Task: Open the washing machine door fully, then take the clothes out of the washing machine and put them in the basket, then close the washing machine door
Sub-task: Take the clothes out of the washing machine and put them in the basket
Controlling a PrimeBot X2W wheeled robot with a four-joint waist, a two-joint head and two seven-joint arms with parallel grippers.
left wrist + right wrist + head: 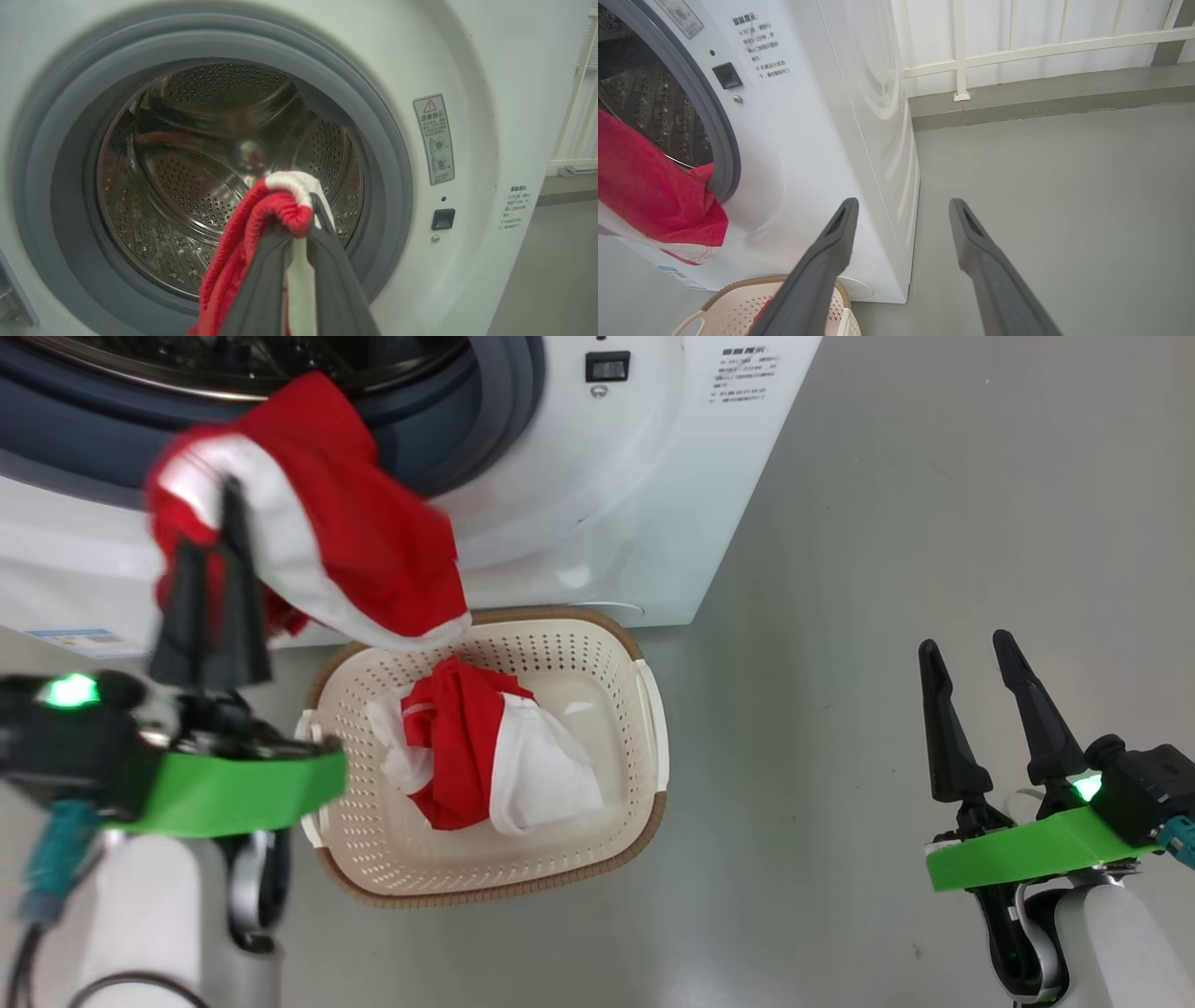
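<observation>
My left gripper (220, 527) is shut on a red and white garment (359, 537) of the clothes, which hangs in the air in front of the washing machine (597, 513), above the basket's far left rim. In the left wrist view the left gripper (302, 215) pinches the bunched red fabric (261, 219) before the open steel drum (196, 168), where no clothes show. Another red and white garment (485, 756) lies in the cream basket (616, 658). My right gripper (966, 649) stands open and empty over the floor, right of the basket. The washing machine door is out of view.
The basket stands on grey floor (887, 523) right in front of the machine. In the right wrist view the right gripper (902, 205) points past the machine's white side (878, 140) toward a white railing (1017, 51) along the wall, with the basket (733, 308) low at the left.
</observation>
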